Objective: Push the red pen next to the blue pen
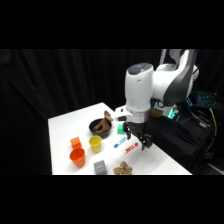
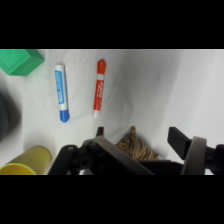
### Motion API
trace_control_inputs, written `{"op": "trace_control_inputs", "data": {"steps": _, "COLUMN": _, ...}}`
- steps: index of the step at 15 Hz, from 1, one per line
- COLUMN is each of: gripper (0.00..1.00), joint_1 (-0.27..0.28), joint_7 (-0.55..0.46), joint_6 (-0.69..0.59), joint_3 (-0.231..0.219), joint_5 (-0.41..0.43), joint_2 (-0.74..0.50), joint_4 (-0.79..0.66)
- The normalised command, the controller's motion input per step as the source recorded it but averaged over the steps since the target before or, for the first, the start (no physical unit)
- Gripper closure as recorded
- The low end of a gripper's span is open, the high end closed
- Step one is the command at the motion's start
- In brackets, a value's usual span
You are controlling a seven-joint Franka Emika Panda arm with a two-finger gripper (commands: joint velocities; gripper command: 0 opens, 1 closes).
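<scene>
From the wrist we see our claw (image 2: 140,137) with its fingers apart over a striped toy (image 2: 136,147). Beyond lie the red pen (image 2: 99,87) and blue pen (image 2: 61,92), side by side, nearly parallel, a bare strip of desk (image 2: 165,85) between them. A yellow cup (image 2: 27,162) and green block (image 2: 21,61) flank the blue pen.

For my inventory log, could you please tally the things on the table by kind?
Pens: 2, red pen and blue pen
Cups: 2, orange and yellow
Blocks: 3, green, orange, grey
Bowl: 1
Tiger toy: 1
Brown toy in the bowl: 1
Total: 10
</scene>
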Motion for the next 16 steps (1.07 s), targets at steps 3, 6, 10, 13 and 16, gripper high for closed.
{"op": "trace_control_inputs", "data": {"steps": 3, "gripper": 0.0, "joint_1": 0.07, "joint_7": 0.06, "joint_6": 0.47, "joint_3": 0.059, "joint_5": 0.147, "joint_2": 0.17, "joint_4": -0.18}}
{"op": "trace_control_inputs", "data": {"steps": 6, "gripper": 0.0, "joint_1": 0.067, "joint_7": 0.04, "joint_6": 0.44, "joint_3": 0.012, "joint_5": 0.055, "joint_2": 0.28, "joint_4": -0.06}}
{"op": "trace_control_inputs", "data": {"steps": 10, "gripper": 0.0, "joint_1": 0.056, "joint_7": 0.0, "joint_6": 0.32, "joint_3": 0.017, "joint_5": 0.07, "joint_2": 0.28, "joint_4": 0.04}}
{"op": "trace_control_inputs", "data": {"steps": 13, "gripper": 0.0, "joint_1": 0.057, "joint_7": -0.03, "joint_6": 0.25, "joint_3": -0.021, "joint_5": 0.022, "joint_2": 0.21, "joint_4": 0.07}}
{"op": "trace_control_inputs", "data": {"steps": 16, "gripper": 0.0, "joint_1": 0.014, "joint_7": -0.07, "joint_6": 0.16, "joint_3": -0.072, "joint_5": -0.01, "joint_2": 0.07, "joint_4": 0.04}}
